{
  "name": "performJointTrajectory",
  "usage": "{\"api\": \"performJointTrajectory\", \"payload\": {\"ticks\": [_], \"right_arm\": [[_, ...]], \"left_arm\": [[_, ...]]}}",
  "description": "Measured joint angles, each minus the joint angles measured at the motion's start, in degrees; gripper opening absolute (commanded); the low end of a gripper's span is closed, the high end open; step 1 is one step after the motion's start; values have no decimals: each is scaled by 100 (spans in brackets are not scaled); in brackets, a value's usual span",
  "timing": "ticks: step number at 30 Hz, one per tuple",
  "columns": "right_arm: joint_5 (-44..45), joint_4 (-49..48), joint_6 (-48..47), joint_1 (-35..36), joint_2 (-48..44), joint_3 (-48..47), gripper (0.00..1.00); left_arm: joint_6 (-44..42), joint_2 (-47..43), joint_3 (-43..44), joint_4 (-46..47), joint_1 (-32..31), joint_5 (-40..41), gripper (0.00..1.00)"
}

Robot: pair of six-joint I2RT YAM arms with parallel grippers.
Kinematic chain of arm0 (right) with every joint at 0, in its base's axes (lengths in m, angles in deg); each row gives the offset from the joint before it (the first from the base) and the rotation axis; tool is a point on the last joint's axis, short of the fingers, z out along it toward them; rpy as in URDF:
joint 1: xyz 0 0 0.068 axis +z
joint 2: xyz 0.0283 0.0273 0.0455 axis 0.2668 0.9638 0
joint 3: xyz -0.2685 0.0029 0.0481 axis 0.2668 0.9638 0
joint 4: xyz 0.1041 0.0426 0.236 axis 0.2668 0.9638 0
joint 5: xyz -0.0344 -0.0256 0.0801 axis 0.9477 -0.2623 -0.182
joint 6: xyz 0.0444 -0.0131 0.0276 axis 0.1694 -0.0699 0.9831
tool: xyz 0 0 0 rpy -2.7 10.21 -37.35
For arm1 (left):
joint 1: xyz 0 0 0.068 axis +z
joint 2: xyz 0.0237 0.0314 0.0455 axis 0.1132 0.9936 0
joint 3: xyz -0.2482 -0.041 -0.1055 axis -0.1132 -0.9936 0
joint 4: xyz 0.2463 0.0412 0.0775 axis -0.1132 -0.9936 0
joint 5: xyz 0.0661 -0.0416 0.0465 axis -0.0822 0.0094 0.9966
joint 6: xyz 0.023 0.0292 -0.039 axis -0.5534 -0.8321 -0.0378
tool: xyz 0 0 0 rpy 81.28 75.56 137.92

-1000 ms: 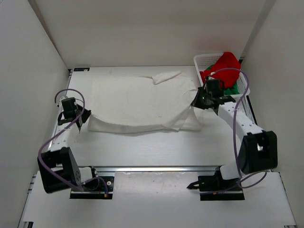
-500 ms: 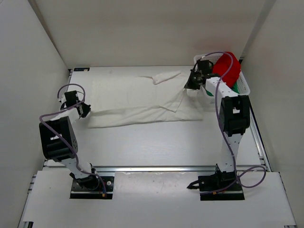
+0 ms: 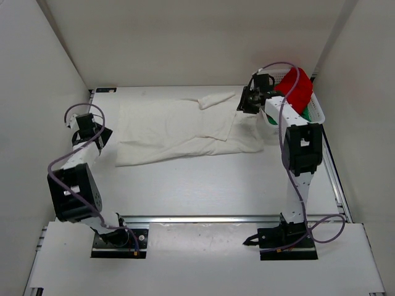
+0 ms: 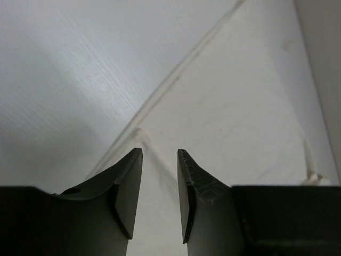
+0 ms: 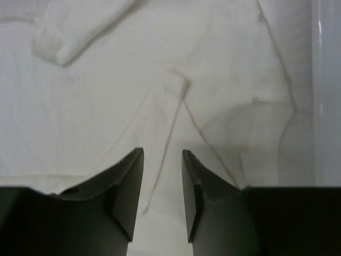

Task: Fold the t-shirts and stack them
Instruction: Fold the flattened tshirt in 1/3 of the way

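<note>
The white t-shirt lies flat on the table, folded over itself, with one sleeve pointing to the back. My left gripper sits at the shirt's left edge, open and holding nothing. In the left wrist view its fingers hang over the shirt's hem. My right gripper is open above the shirt's far right corner, beside the basket. Under its fingers lies white cloth with the sleeve. The red t-shirt and the green t-shirt are bunched in the basket.
The white mesh basket stands at the back right corner, close behind my right arm. White enclosure walls close in the table on the left, right and back. Bare table stretches between the shirt and the arm bases.
Both grippers carried the shirt's lifted near edge towards the back, laid it down and opened. The left gripper has drawn back to the left, off the cloth.
</note>
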Motion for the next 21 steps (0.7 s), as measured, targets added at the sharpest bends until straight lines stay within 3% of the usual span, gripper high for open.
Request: {"api": "performJointTrajectory", "payload": {"ticks": [1, 4, 7, 9, 12, 21], "right_arm": [[68, -127, -20, 31, -302, 413, 34], [247, -501, -2, 94, -1484, 1917, 14], [334, -997, 109, 140, -2752, 3480, 2], [341, -1235, 195, 98, -3307, 4273, 7], [584, -1453, 284, -66, -3440, 4889, 23], [1156, -1598, 413, -170, -3062, 5217, 35]], "left_arm": [[-28, -256, -48, 44, -87, 79, 42], [-46, -1025, -400, 315, -560, 85, 41], [66, -1499, -988, 673, -1075, -105, 39], [142, -1392, -1239, 767, -1272, -262, 38], [251, -859, -1397, 817, -1351, -387, 38], [442, -236, -1580, 1073, -1329, -752, 37]]}}
